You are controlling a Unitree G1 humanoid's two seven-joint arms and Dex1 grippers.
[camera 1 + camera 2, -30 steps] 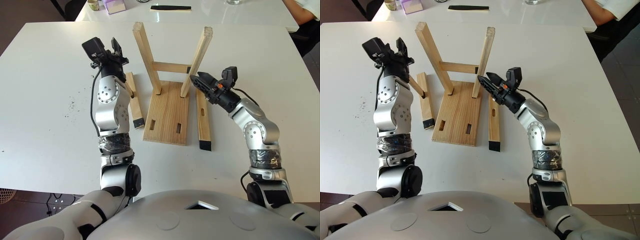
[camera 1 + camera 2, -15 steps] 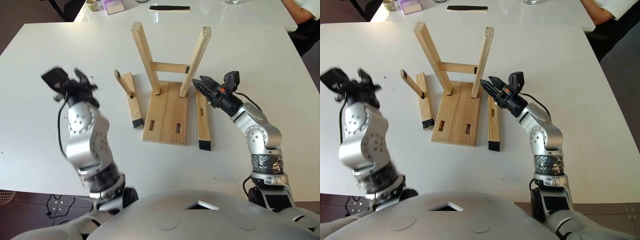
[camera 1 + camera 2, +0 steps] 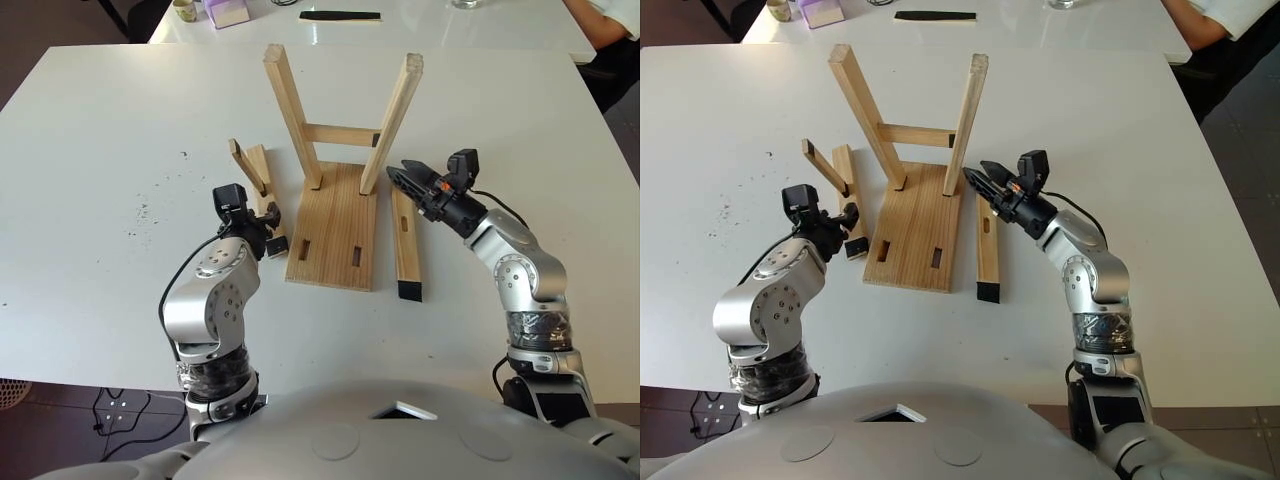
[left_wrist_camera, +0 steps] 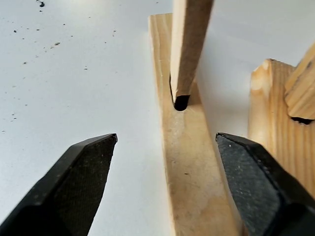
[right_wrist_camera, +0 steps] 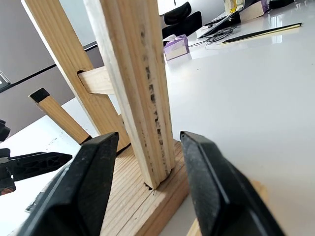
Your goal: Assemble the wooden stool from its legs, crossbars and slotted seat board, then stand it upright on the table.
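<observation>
Your left arm has swung down from its raised pose, and the left gripper [image 3: 267, 221] now sits low at the near end of the loose leg [image 3: 264, 193] lying left of the seat board [image 3: 335, 228], with its jaws wide apart astride the leg and gripping nothing. The right gripper [image 3: 402, 177] has eased slightly back from the standing leg [image 3: 392, 120], spread and empty. You look set to pick up that loose leg next.

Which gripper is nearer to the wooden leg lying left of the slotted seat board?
Left. The left gripper is at the near end of that wooden leg, open around it; the right gripper is across the seat board.
</observation>
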